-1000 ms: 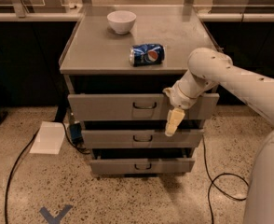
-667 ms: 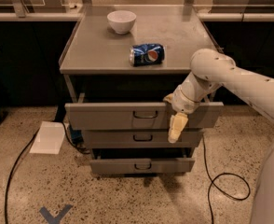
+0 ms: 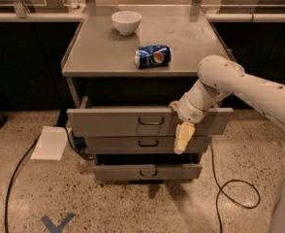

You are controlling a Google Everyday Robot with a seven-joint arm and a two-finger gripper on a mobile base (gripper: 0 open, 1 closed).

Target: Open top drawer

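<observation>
A blue tape cross (image 3: 57, 223) marks the speckled floor nearest the camera, with a black cable (image 3: 232, 193) looped at right and a white sheet of paper (image 3: 49, 142) lying at left beside a grey metal cabinet (image 3: 72, 87). Of its three drawers, the bottom drawer (image 3: 118, 173) and the middle drawer (image 3: 113, 143) sit below the top drawer (image 3: 108, 122), which stands partly pulled out under the cabinet top, its wide front forward of the dark gap behind it and its small loop handle (image 3: 150, 121) at centre. The robot's gripper (image 3: 182, 139) hangs against that drawer front just right of the handle, the wrist at the front's upper edge; whether it is clamped or loose cannot be told. The white arm (image 3: 239, 84) reaches in from the right. On the cabinet top a blue soda can (image 3: 153, 56) lies on its side, and farther back stands a white bowl (image 3: 126, 22).
</observation>
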